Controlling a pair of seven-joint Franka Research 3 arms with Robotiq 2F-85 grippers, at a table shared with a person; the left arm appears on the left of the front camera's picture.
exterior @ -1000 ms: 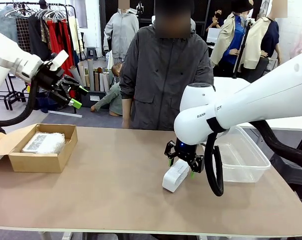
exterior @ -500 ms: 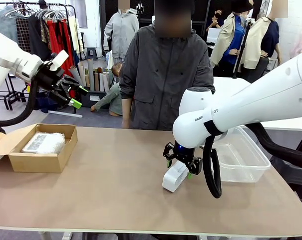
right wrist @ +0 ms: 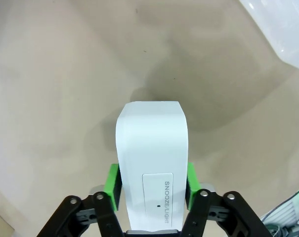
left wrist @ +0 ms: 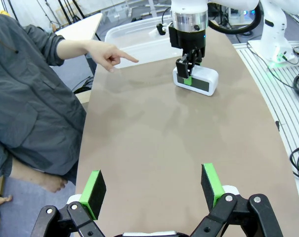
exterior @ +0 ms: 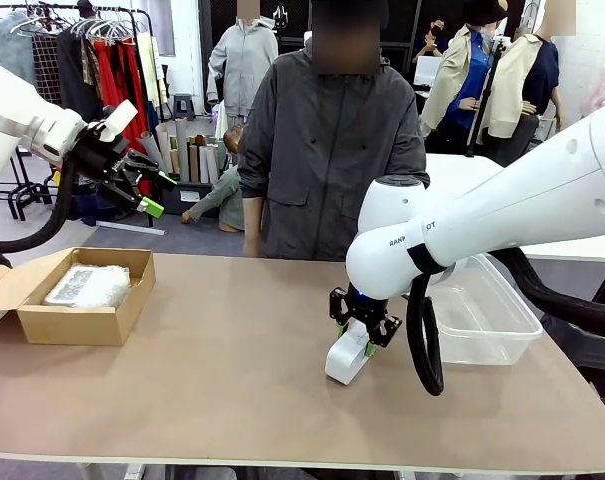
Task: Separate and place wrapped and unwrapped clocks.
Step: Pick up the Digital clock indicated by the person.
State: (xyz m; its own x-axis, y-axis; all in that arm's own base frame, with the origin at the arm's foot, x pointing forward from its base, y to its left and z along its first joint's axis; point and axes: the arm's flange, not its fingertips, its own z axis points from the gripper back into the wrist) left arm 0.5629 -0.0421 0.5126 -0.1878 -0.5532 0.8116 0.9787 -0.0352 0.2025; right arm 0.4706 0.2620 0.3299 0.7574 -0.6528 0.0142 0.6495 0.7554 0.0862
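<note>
Closed since a second ago: right gripper (exterior: 359,343) jaws, earlier spread wide around bare clock (exterior: 348,352), now clamp green pads (right wrist: 111,183) on its sides, clock resting on table (exterior: 212,380) just beside clear tub (exterior: 487,318). Left gripper (exterior: 154,193) hangs high over table's left end, jaws wide and empty, above box (exterior: 67,322) holding wrapped clock (exterior: 88,285). Person's hand (left wrist: 106,54) points toward tub.

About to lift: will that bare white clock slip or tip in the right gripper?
Probably rigid: the unwrapped clock is a smooth hard block. The right gripper pads press its flat sides, so likely secure. Gripped near one end, it may tilt.
</note>
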